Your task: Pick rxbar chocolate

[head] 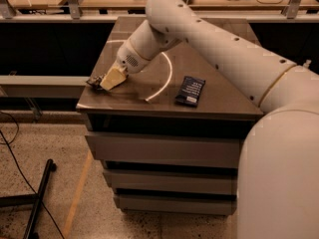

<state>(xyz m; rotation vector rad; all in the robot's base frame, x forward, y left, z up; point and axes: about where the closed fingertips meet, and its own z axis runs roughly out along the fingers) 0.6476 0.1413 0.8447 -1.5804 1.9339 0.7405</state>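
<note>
Dark bar, pale lettering, flat on tabletop; gripper apart at edge by small dark item; grip unclear.

Dim warm light, tabletop glare arc beside hand

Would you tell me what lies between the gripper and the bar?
In the camera view, only tabletop crossed by a pale curved streak lies between the gripper, at the table's edge, and the bar.
</note>
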